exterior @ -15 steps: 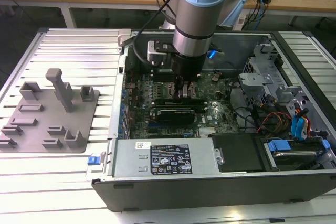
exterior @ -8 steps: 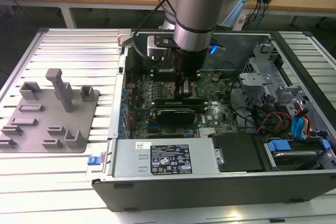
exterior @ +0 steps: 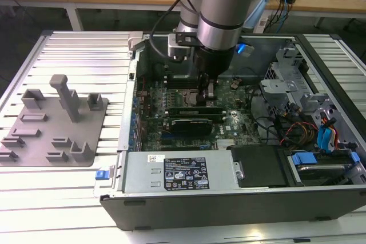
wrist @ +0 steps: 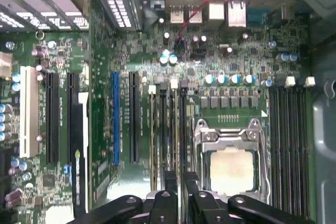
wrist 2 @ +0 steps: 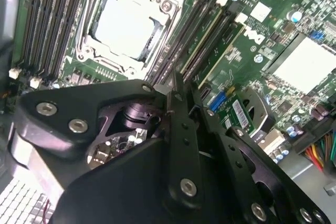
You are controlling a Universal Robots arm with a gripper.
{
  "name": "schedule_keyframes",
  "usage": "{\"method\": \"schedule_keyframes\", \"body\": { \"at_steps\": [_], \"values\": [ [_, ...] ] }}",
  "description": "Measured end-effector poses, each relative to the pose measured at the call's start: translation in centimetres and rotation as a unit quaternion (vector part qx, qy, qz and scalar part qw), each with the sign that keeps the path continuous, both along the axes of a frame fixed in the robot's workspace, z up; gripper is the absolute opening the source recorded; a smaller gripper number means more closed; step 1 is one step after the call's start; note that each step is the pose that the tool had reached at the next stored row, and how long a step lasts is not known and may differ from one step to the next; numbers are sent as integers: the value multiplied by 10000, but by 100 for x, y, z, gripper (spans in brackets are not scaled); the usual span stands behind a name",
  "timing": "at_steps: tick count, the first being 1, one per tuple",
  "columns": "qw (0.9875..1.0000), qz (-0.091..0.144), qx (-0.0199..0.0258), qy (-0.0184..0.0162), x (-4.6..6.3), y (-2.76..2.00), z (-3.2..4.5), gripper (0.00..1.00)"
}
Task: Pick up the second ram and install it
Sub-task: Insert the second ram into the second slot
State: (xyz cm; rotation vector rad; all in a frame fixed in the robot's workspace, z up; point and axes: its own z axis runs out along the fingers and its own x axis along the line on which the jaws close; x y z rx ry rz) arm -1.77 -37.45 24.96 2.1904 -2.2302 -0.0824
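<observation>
My gripper (exterior: 209,96) is down inside the open computer case (exterior: 114,198), just over the motherboard beside the CPU socket (exterior: 186,96). In both wrist views its black fingers (wrist 2: 178,129) are drawn in to a narrow gap over the memory slots next to the socket (wrist 2: 128,22). The second ram (wrist 2: 207,32), a long thin green-edged stick, stands in a slot and runs straight out from between the fingertips. In the first wrist view the gripper (wrist: 181,179) straddles that same stick (wrist: 181,129) beside the socket (wrist: 231,169). The fingers hide the stick's near end.
A grey fixture plate (exterior: 54,141) with upright blocks lies on the slatted table at the exterior view's left. A black expansion card (exterior: 191,123) sits just in front of the slots. The power supply (exterior: 177,172), drive bays and loose cables (exterior: 297,130) crowd the case's front and right.
</observation>
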Motion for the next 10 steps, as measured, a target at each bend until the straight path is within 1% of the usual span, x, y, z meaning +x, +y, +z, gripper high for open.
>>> {"method": "schedule_keyframes", "body": {
  "at_steps": [2,3,4,10],
  "values": [
    [10000,0,0,0,8,0,0,17],
    [10000,0,0,0,10,0,0,15],
    [10000,0,0,0,12,0,0,9],
    [10000,0,0,0,40,0,0,8]
  ]
}}
